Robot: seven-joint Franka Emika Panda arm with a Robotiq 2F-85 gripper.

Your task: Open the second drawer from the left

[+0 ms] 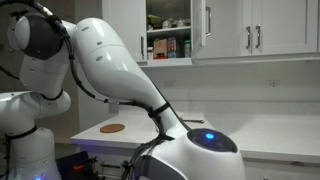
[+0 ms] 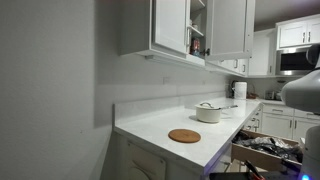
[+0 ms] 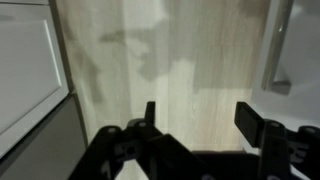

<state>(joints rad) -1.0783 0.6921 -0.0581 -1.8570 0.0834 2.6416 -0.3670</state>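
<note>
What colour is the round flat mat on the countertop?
The round mat is light brown, seen best in an exterior view.

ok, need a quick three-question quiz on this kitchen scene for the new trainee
1. True or false: the round brown mat lies on the countertop.
2. In the wrist view the gripper is: A) open, holding nothing; B) shut on a handle; C) shut on a lid.
3. Fill in: in an exterior view, the white pot stands on the countertop, ___ the mat (touching / apart from).
Key: 1 true; 2 A; 3 apart from.
</note>
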